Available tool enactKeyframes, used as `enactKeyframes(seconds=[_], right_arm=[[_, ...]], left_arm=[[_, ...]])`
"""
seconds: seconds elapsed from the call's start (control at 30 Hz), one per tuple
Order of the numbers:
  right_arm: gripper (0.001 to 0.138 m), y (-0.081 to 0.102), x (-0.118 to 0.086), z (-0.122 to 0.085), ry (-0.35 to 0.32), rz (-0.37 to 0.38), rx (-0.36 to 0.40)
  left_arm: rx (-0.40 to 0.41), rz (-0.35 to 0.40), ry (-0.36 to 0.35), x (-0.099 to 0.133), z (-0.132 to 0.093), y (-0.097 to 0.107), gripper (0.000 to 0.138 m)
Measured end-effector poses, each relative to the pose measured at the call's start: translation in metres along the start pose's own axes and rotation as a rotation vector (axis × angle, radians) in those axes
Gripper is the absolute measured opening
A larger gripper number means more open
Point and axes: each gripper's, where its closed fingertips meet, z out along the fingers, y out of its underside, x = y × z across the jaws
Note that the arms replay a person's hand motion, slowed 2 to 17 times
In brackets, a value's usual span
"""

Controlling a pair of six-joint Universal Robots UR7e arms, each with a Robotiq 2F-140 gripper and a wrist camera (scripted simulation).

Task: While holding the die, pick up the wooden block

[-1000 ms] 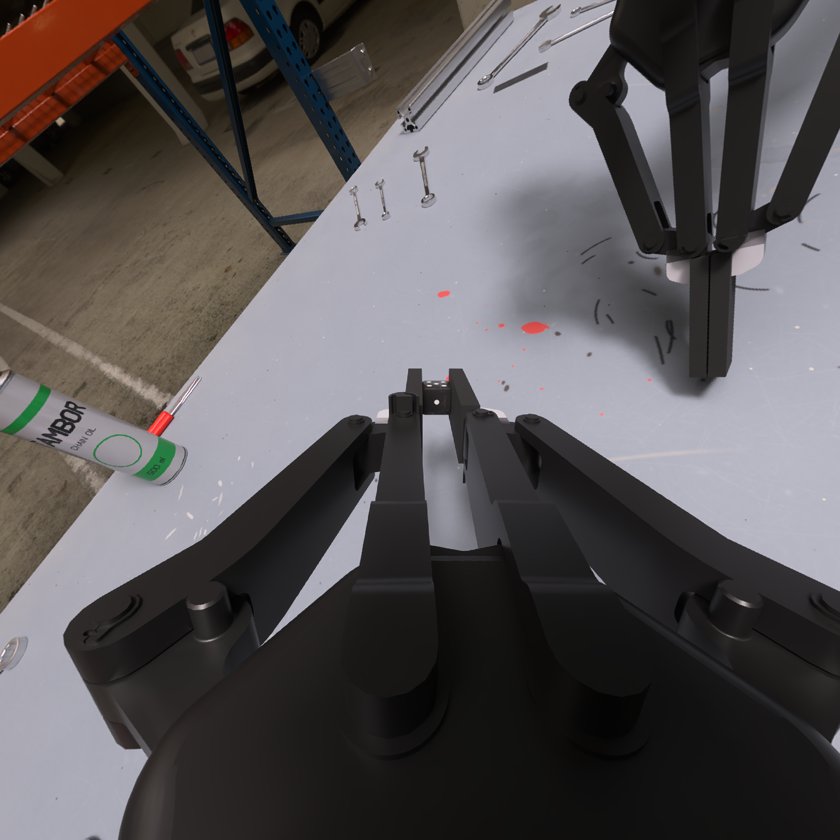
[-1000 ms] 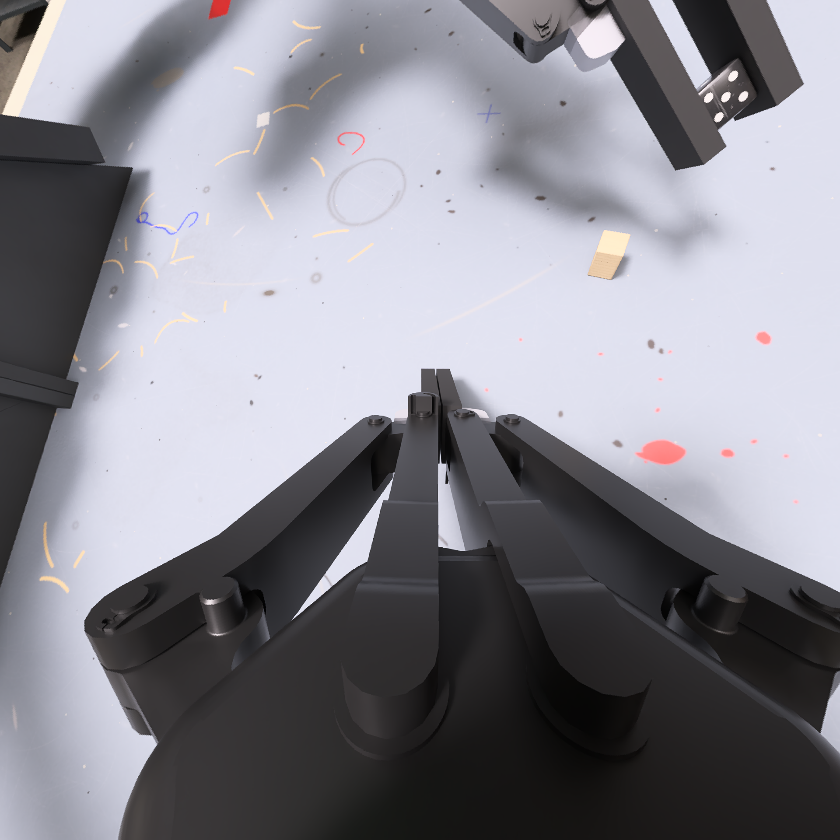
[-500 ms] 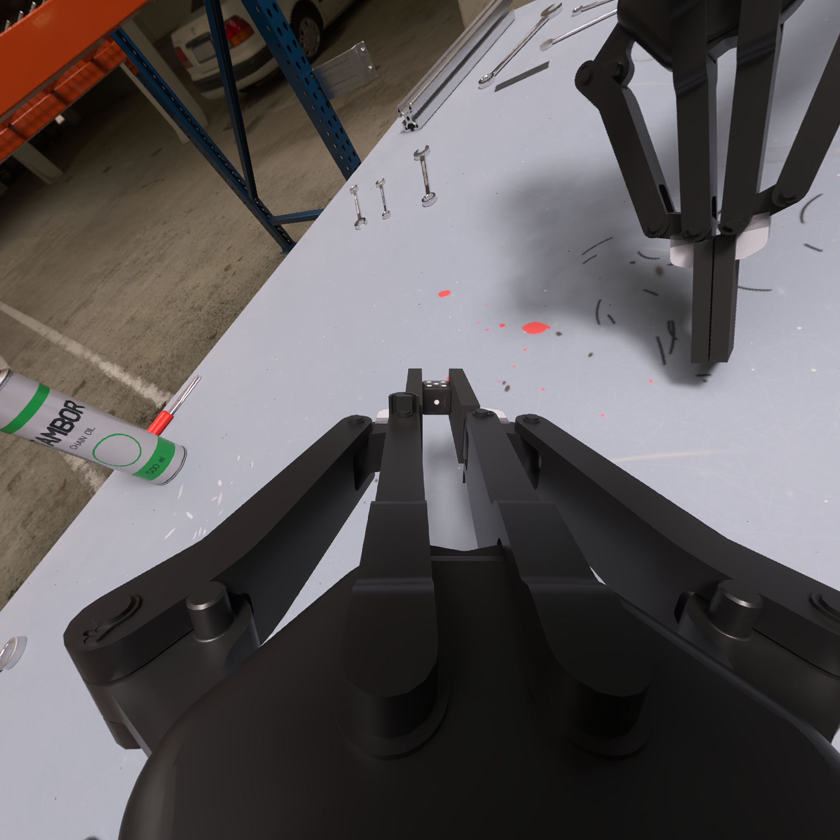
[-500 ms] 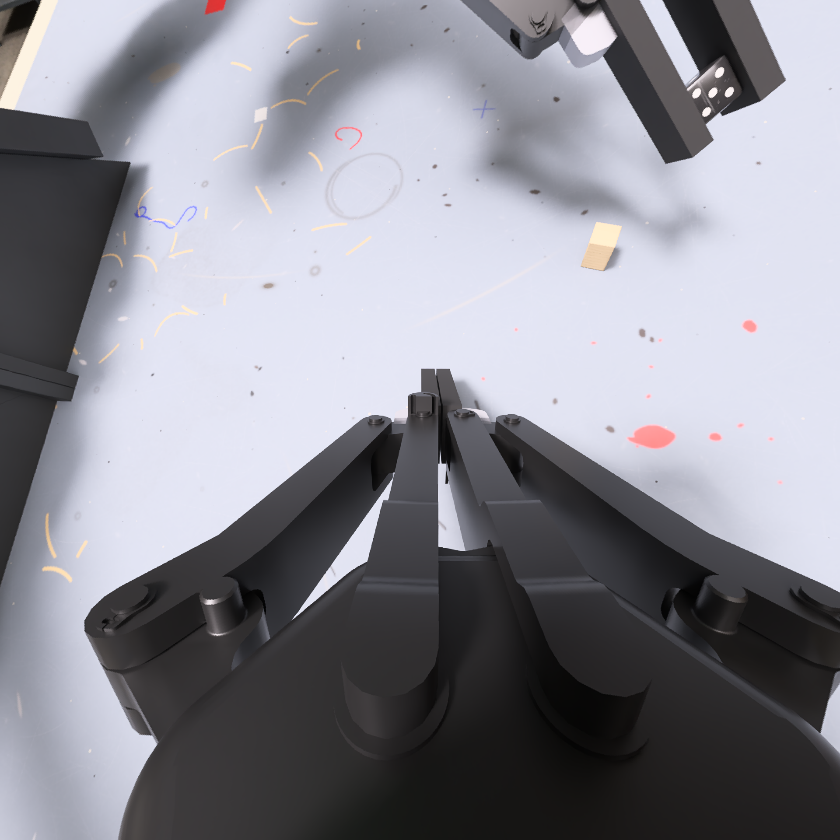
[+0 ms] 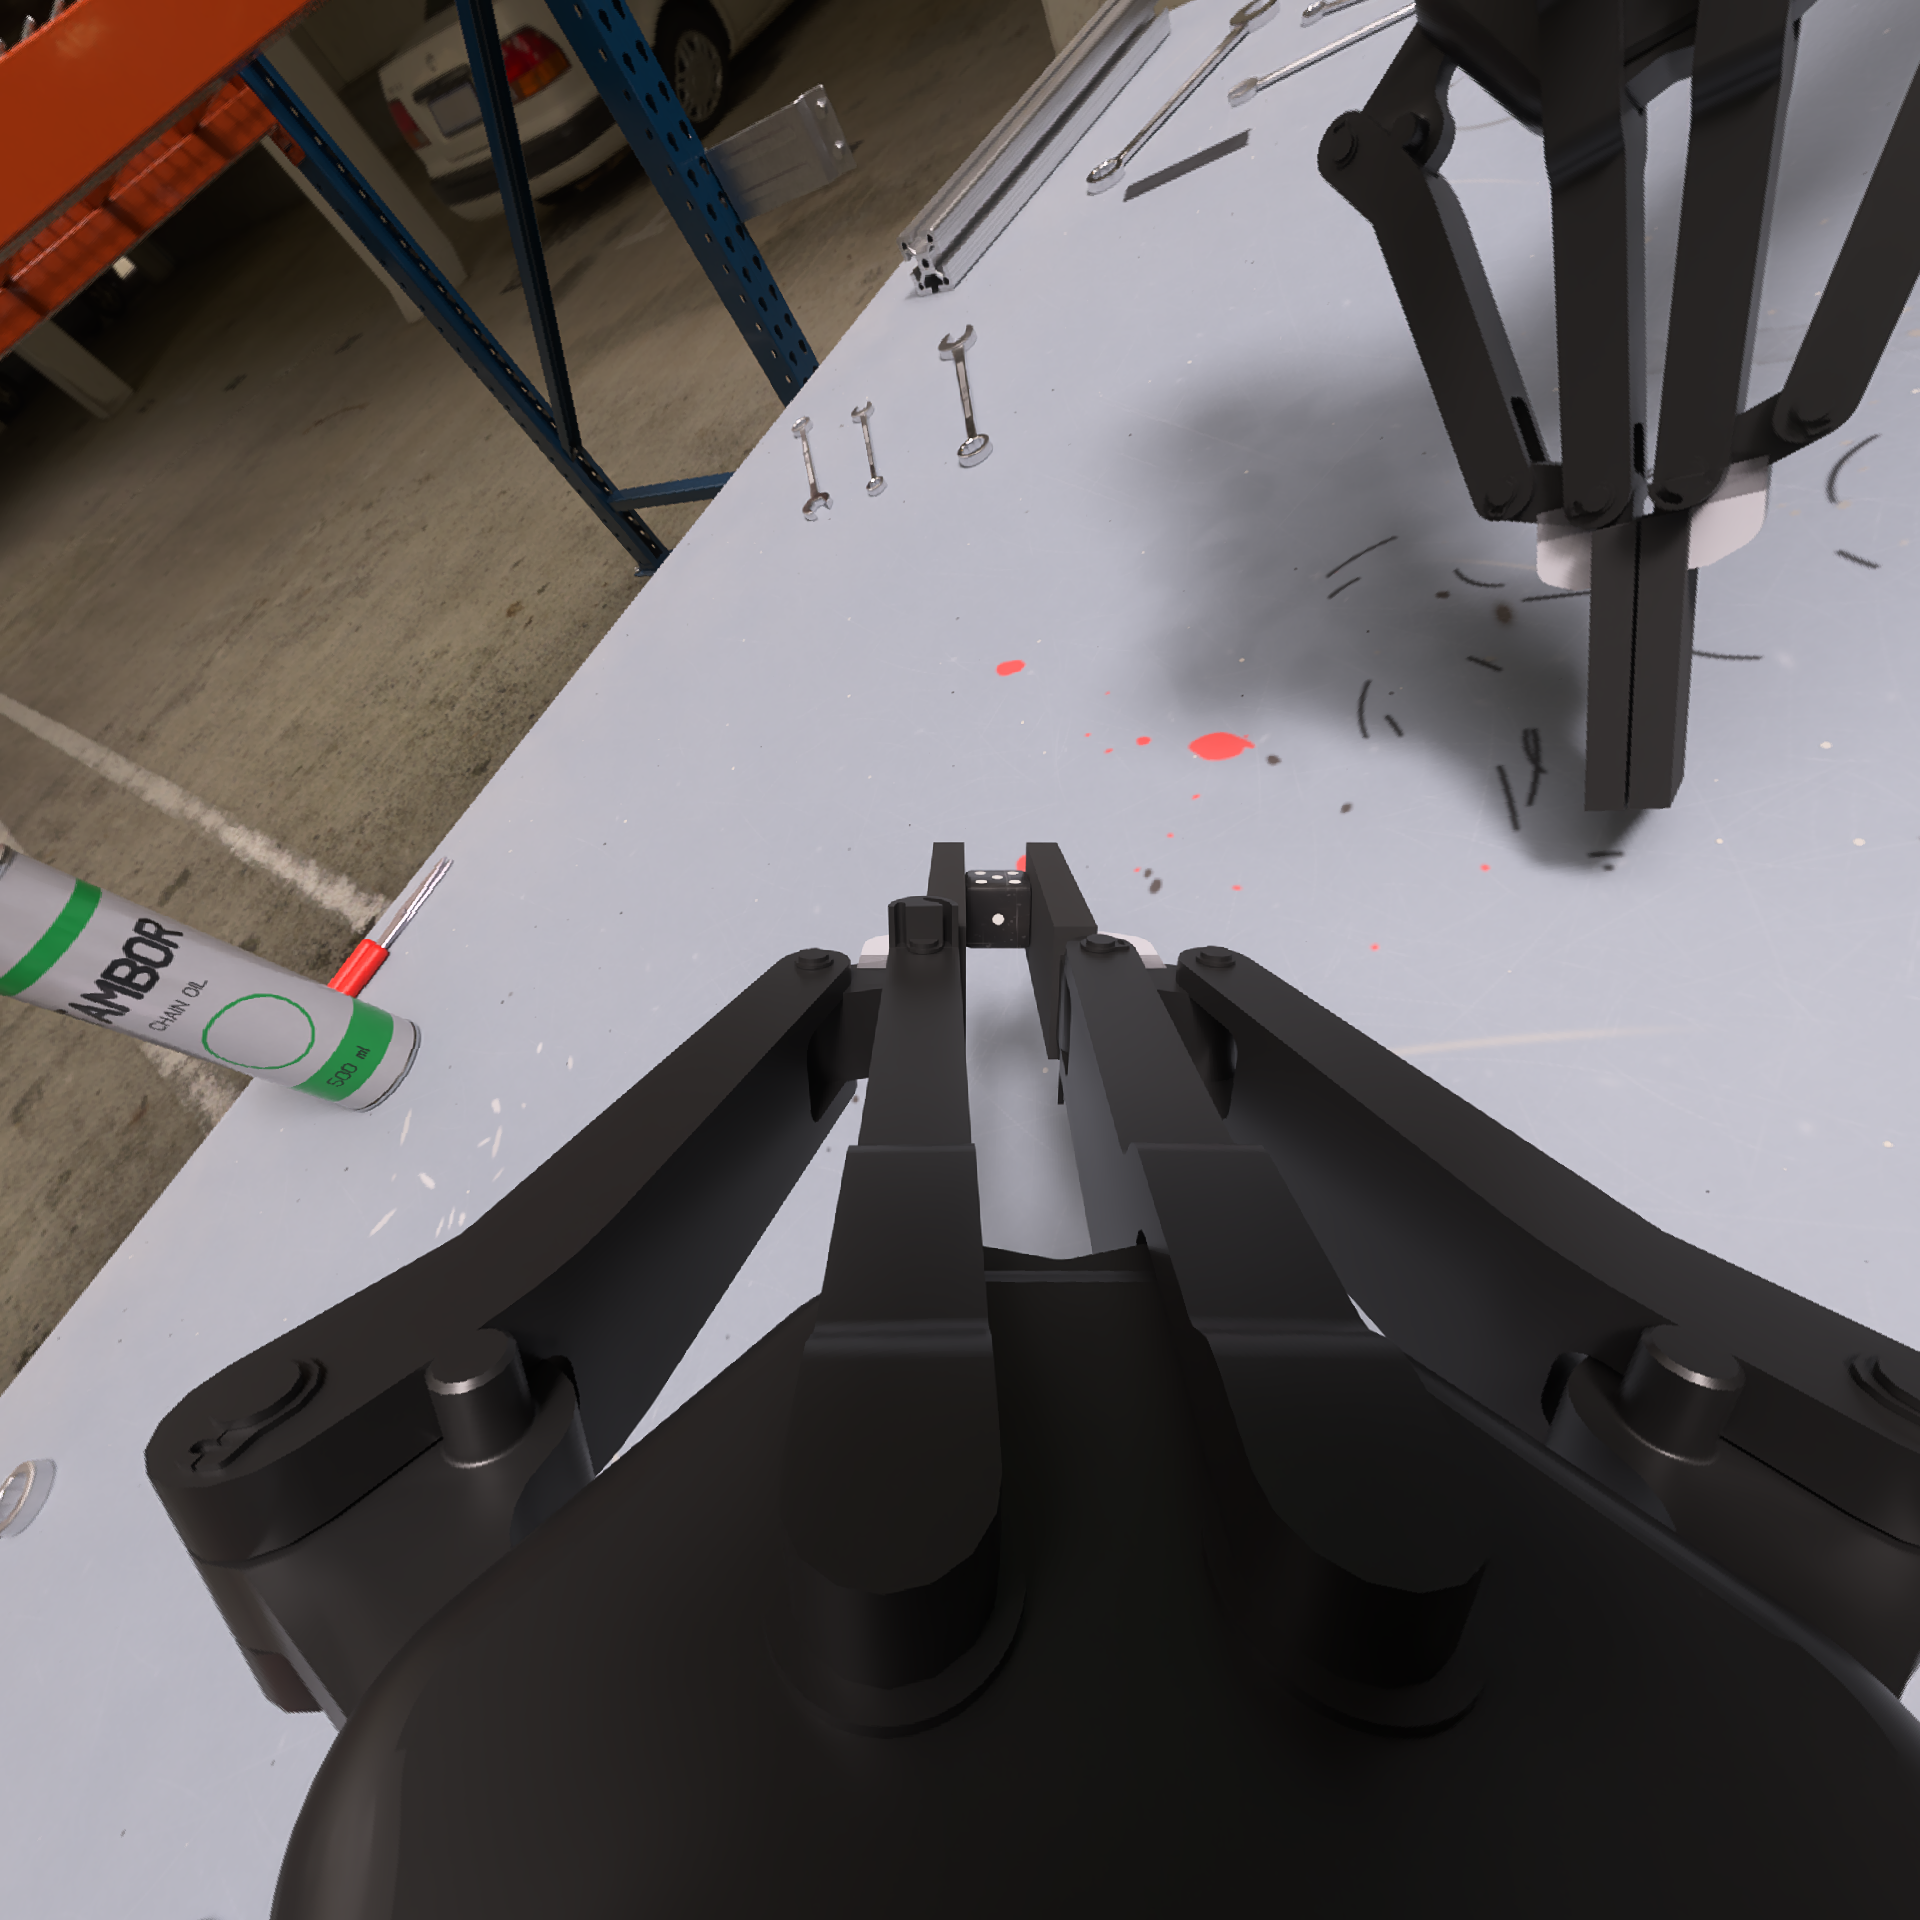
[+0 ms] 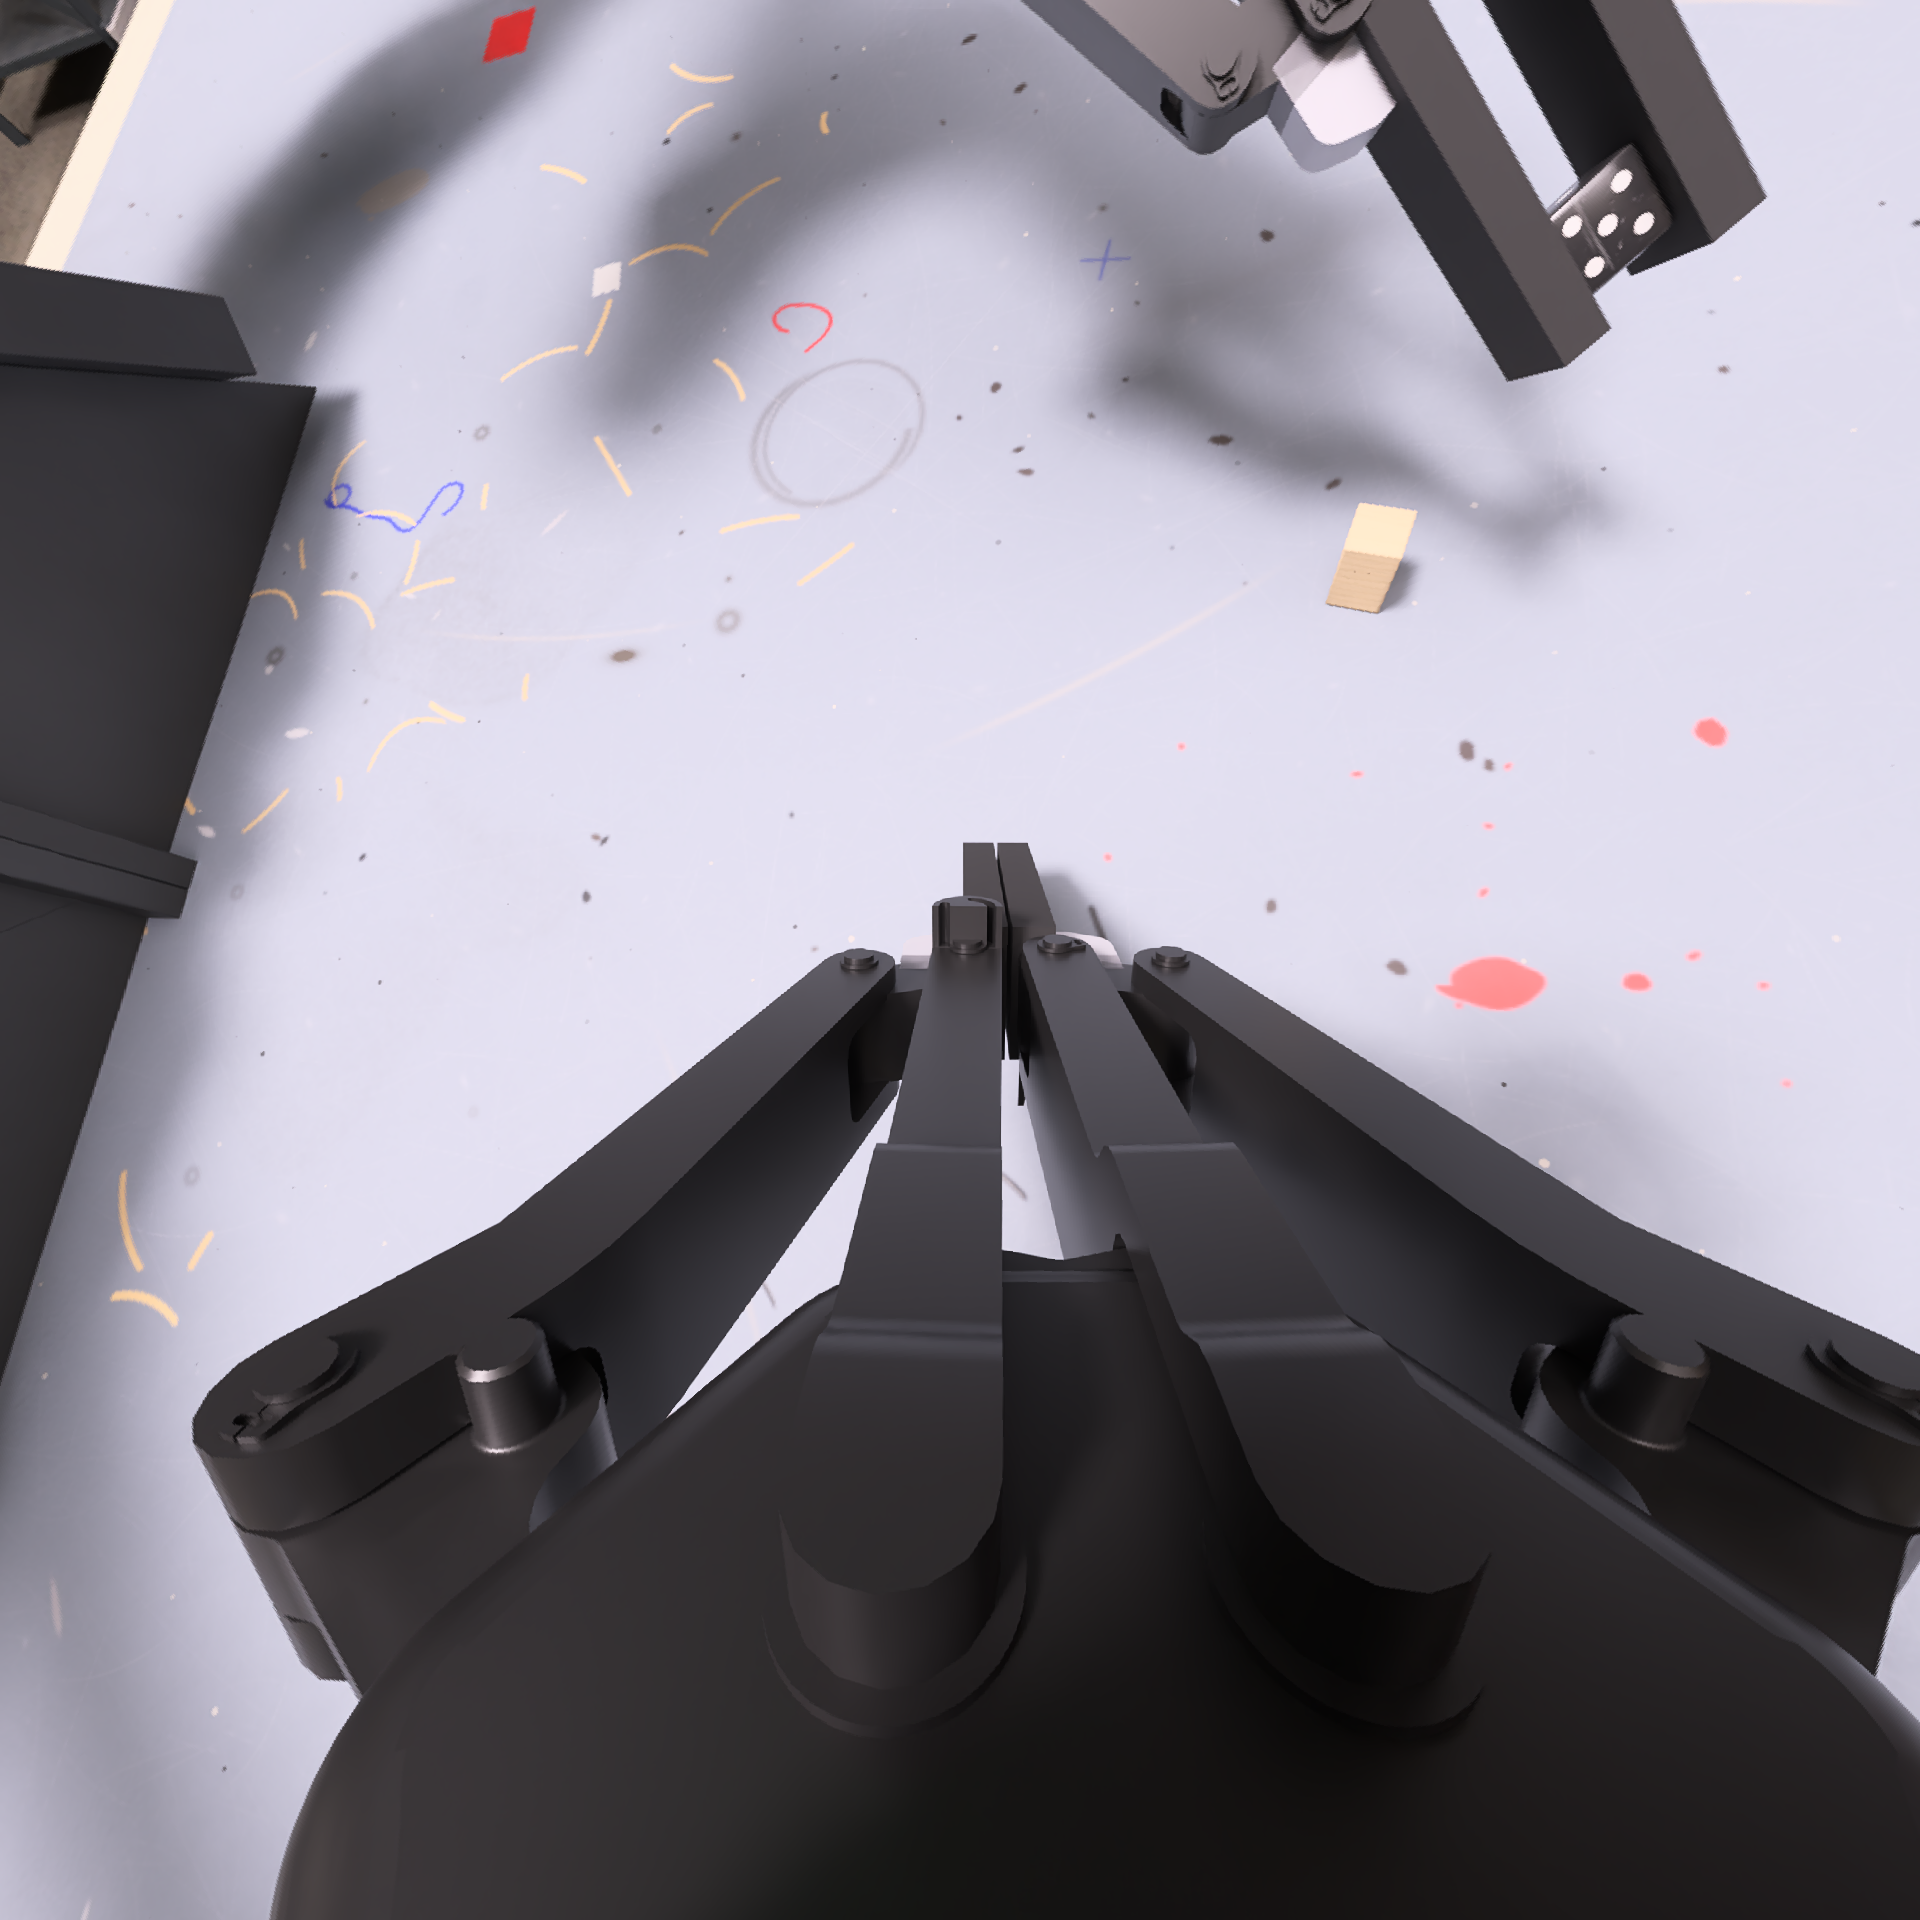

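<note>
My left gripper point(image 5: 997, 868) is shut on a small black die point(image 5: 997, 906) with white pips and holds it above the grey table. In the right wrist view the same gripper point(image 6: 1621, 270) shows at the top right with the die point(image 6: 1608, 223) between its fingers. A small pale wooden block point(image 6: 1371, 556) lies on the table below it, ahead and to the right of my right gripper point(image 6: 995, 868). My right gripper is shut and empty above the table. It also shows in the left wrist view point(image 5: 1633, 790), pointing down. The block is hidden in the left wrist view.
A spray can point(image 5: 197, 1003) stands at the table's left edge beside a red-handled tool point(image 5: 390, 925). Small wrenches point(image 5: 966, 400) and an aluminium rail point(image 5: 1029, 156) lie farther back. A dark box point(image 6: 114, 727) stands at the left in the right wrist view. Red paint spots point(image 6: 1491, 982) mark the table.
My right gripper has drifted across the table; in its view the block and the left gripper slid a little left and up. The left gripper has held still with the die.
</note>
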Motion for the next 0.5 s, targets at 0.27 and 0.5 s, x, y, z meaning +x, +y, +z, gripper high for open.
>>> enactKeyframes(seconds=[0.27,0.5], right_arm=[[0.001,0.0034,0.0005,-0.0072,0.008,0.003,0.005],[0.001,0.0092,-0.0001,-0.0062,-0.001,0.011,-0.003]], left_arm=[[0.0,-0.003,-0.001,-0.0007,0.0,0.0001,0.016],[-0.001,-0.004,0.0,-0.0005,0.0008,0.0004,0.016]])
